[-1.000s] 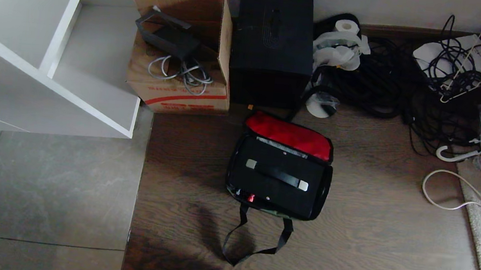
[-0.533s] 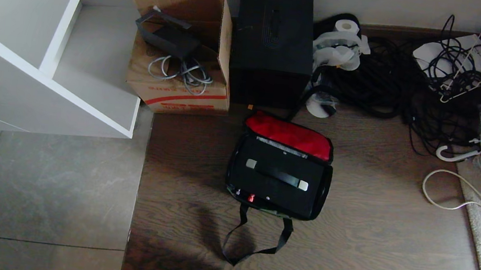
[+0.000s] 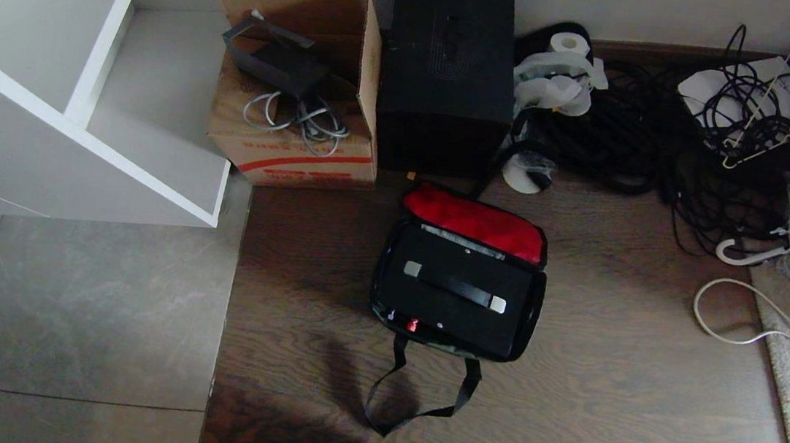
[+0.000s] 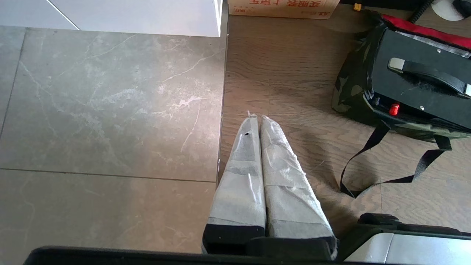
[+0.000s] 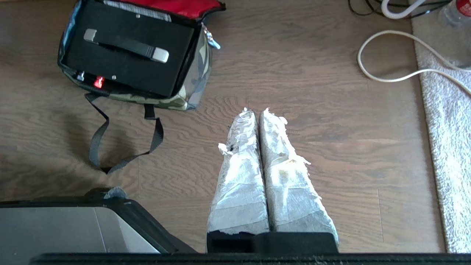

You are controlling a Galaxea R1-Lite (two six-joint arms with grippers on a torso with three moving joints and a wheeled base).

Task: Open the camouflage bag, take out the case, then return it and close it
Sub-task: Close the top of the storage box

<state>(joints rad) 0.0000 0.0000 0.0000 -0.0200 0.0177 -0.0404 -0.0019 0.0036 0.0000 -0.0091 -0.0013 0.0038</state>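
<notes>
Nearest the robot, both grippers are held low over the floor with nothing between them: the left gripper (image 4: pixel 256 117) is seen with its wrapped jaws pressed together above the seam where the wood meets the grey tiles, and the right gripper (image 5: pixel 255 111) likewise has its jaws closed on nothing over bare wood, short of the bag. A second ago a grey wrapped tip was visible at the lower right of the head view; it has since been drawn out of that view, so the right arm appears to have been pulled back to rest. A loose black strap (image 3: pixel 421 393) is trailed toward the robot from the camouflage bag (image 3: pixel 452 345), which lies on the wood floor with its red-lined lid (image 3: pixel 476 221) folded back. The case (image 3: pixel 457 294) is seated inside, handle up, so the return seems done and only the closing is judged to remain. Open floor is left in front and to the right of the bag. Beyond it, room is tight: a cardboard box (image 3: pixel 296 116), a black box (image 3: pixel 447 73) and tangled cables (image 3: pixel 639 137) are crowded along the far wall.
</notes>
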